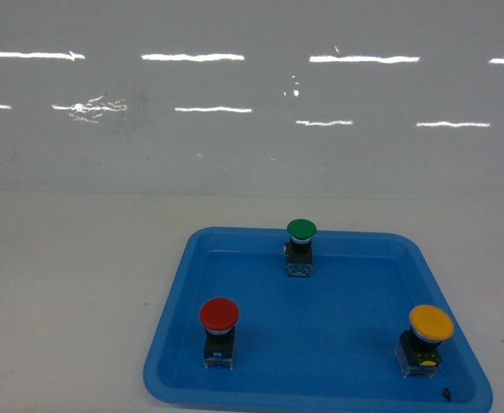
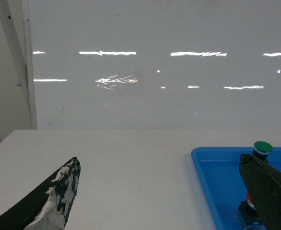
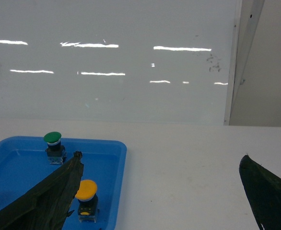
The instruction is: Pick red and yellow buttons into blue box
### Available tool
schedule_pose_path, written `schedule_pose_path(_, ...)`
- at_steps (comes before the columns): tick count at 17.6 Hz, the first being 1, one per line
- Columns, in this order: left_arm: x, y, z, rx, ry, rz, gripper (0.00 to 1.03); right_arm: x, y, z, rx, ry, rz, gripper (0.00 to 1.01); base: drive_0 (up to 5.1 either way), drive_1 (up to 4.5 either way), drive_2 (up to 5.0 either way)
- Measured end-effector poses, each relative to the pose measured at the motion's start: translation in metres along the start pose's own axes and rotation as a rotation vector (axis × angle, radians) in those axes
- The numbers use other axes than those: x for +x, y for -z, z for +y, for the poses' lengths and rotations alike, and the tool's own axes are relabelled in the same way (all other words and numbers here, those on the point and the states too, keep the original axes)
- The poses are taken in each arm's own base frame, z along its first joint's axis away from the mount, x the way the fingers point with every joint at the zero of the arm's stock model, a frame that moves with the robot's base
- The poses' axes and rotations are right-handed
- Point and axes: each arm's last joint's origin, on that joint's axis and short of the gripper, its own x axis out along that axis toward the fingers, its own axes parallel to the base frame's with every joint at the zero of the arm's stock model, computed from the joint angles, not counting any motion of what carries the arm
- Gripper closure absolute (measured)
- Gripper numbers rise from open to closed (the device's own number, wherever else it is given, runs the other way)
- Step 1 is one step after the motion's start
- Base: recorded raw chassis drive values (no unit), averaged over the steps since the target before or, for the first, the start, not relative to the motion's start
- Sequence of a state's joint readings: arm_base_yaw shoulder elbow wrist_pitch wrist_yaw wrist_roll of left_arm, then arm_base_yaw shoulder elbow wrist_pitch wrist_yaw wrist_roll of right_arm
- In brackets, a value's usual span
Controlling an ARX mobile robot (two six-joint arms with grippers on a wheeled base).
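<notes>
Shallow blue plastic tray (image 1: 175, 335) sits at the near edge of the white desk (image 1: 71, 275), right of centre. Three mushroom-head push buttons stand upright in it, well apart.

Red domed-cap button (image 1: 218, 331) on its black-and-clear switch body: near-left corner of the tray. Yellow domed-cap button (image 1: 427, 338): near-right corner. Green-capped button (image 1: 300, 247): middle of the far edge; leave it.

The blue box is the shallow tray itself, in plain view.

Left gripper (image 2: 164, 201): dark fingers (image 2: 49, 203) spread wide, nothing between them. The red button lies to its right, mostly hidden behind the right-hand finger. Right gripper (image 3: 164, 201): fingers (image 3: 44, 201) likewise wide apart, empty. The yellow button lies to its left, just beside the left-hand finger.

Judgement: red and yellow are already in the blue box. Left arm is nearer red, right arm nearer yellow. Each button's long axis is vertical.
</notes>
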State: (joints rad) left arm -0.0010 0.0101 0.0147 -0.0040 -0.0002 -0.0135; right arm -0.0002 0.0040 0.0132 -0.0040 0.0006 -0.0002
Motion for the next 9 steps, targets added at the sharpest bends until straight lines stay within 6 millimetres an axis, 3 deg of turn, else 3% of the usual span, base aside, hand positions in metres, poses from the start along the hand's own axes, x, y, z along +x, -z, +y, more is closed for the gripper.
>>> schedule_pose_path(9,0.0,0.0,0.0,0.0,0.0,0.0,0.05,0.0,0.0,0.0,0.0,0.0,0.0,0.03,0.0,0.0,0.0)
